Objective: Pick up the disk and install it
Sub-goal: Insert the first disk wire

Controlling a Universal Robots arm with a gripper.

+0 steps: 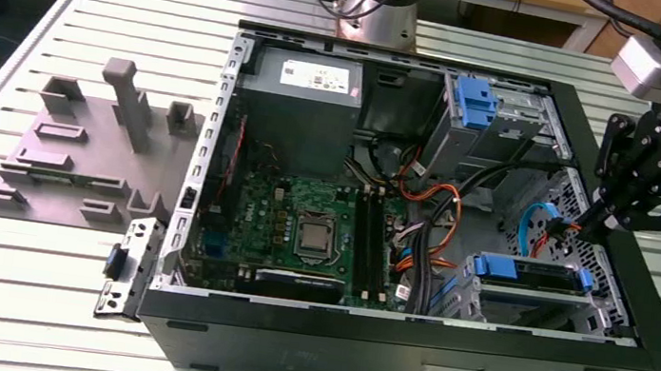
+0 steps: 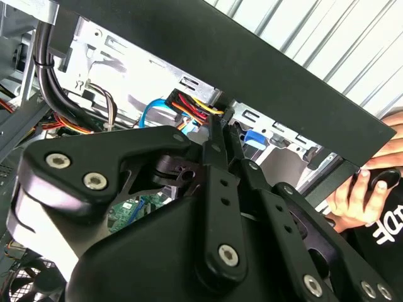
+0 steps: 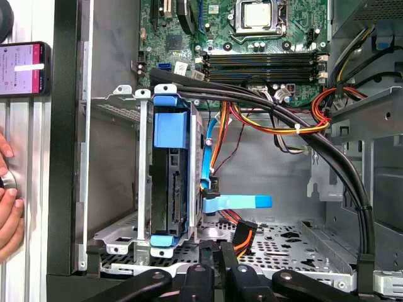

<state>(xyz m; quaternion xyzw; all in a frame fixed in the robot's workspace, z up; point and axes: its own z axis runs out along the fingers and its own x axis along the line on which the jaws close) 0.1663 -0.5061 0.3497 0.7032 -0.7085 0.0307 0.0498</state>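
Inside the open case [image 1: 234, 67], the disk [image 1: 529, 272] sits on edge in its near-right bay, long axis across the case, just left of the gripper [image 1: 590, 225], whose fingers [image 3: 221, 261] are clenched on a black cable connector.

One open computer case [image 1: 413, 340], one gripper [image 1: 598, 224], one disk [image 3: 170, 182] in blue carrier, one grey fixture [image 1: 85, 158], one phone [image 3: 24, 68], one person's hand [image 3: 9, 211].

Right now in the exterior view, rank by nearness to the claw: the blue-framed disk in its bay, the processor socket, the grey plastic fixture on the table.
1. Blue-framed silver disk, just below the black claw.
2. Square metal processor socket, mid-case.
3. Grey plastic fixture, outside the case, far toward the view's left.
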